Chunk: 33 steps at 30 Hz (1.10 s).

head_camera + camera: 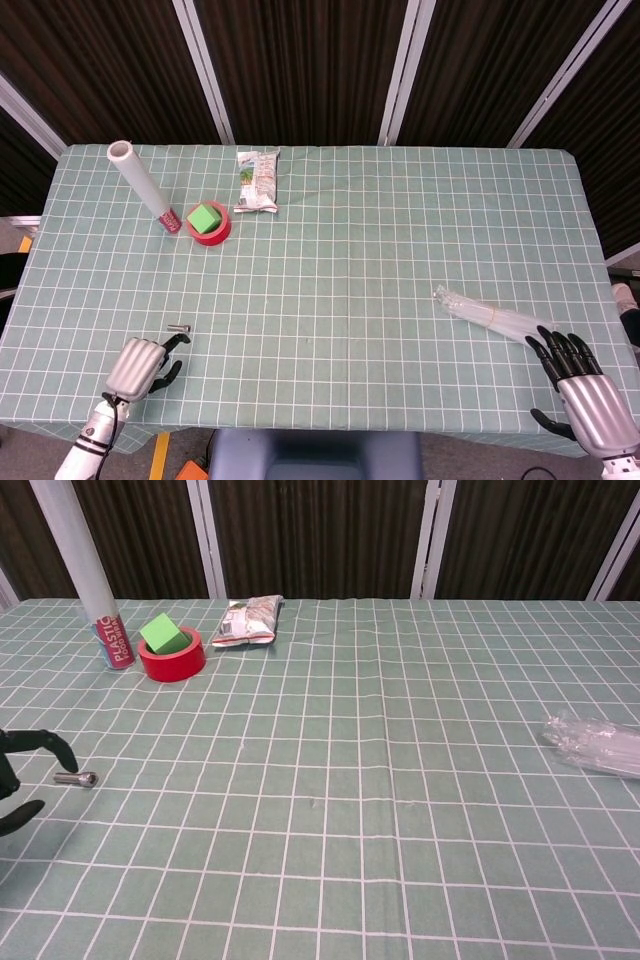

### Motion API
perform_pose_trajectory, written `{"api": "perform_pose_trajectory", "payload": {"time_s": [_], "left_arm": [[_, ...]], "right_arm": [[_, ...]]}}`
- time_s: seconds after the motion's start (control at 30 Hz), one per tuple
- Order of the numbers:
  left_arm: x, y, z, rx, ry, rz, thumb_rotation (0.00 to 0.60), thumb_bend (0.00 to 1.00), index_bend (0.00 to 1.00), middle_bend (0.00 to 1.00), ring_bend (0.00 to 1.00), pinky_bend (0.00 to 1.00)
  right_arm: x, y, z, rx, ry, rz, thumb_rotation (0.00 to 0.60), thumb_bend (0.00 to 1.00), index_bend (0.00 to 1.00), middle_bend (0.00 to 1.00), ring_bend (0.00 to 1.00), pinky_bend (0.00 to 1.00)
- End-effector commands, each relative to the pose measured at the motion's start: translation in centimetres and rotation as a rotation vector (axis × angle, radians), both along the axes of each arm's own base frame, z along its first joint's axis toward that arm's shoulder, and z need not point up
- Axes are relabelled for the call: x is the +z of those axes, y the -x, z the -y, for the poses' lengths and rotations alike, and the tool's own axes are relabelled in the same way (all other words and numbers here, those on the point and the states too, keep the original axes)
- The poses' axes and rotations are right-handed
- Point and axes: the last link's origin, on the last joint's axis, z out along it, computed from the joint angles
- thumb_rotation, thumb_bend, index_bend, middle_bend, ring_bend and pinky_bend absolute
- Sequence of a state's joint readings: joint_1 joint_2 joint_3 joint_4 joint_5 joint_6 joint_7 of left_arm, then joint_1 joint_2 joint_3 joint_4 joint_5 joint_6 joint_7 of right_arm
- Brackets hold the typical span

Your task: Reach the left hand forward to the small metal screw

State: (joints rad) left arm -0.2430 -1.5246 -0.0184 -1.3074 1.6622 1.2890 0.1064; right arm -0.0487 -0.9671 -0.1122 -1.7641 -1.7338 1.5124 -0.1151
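The small metal screw (pixel 179 328) lies on the green checked tablecloth near the front left; in the chest view the screw (pixel 76 778) sits at the left. My left hand (pixel 142 364) hovers just short of it, fingers apart and curved, holding nothing. In the chest view the left hand's fingers (pixel 28 744) arch beside the screw without touching it. My right hand (pixel 580 383) rests open at the table's front right corner, empty.
A red tape roll (pixel 210 229) with a green block (pixel 206 217) in it stands at the back left, beside a leaning plastic tube (pixel 143 184). A snack bag (pixel 257 180) lies behind. A clear plastic sleeve (pixel 484 313) lies by the right hand.
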Motion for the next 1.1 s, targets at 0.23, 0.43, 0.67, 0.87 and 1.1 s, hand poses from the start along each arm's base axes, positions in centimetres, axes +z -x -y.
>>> {"api": "perform_pose_trajectory", "payload": {"time_s": [0.23, 0.43, 0.67, 0.87, 1.1], "left_arm": [[-2.7, 1.1, -4.1, 0.063, -0.048, -0.041, 0.600, 0.44, 0.42, 1.00, 1.00, 1.00], [-2.8, 2.3, -5.1, 0.092, -0.083, -0.069, 0.600, 0.44, 0.43, 1.00, 1.00, 1.00], [-2.7, 3.1, -5.5, 0.108, -0.094, -0.084, 0.600, 0.44, 0.44, 1.00, 1.00, 1.00], [-2.7, 3.8, -5.6, 0.122, -0.093, -0.101, 0.600, 0.44, 0.47, 1.00, 1.00, 1.00], [-2.8, 4.1, -5.6, 0.128, -0.091, -0.107, 0.600, 0.44, 0.48, 1.00, 1.00, 1.00]], "right_arm": [[0.1, 0.2, 0.0, -0.013, 0.003, -0.004, 0.600, 0.25, 0.00, 0.00, 0.00, 0.00], [0.1, 0.2, 0.0, -0.016, 0.004, -0.005, 0.600, 0.25, 0.00, 0.00, 0.00, 0.00], [0.1, 0.2, 0.0, -0.017, 0.005, -0.005, 0.600, 0.25, 0.00, 0.00, 0.00, 0.00], [0.2, 0.2, 0.0, -0.018, 0.013, -0.004, 0.600, 0.25, 0.00, 0.00, 0.00, 0.00], [0.1, 0.2, 0.0, -0.020, 0.011, -0.006, 0.600, 0.25, 0.00, 0.00, 0.00, 0.00]]}}
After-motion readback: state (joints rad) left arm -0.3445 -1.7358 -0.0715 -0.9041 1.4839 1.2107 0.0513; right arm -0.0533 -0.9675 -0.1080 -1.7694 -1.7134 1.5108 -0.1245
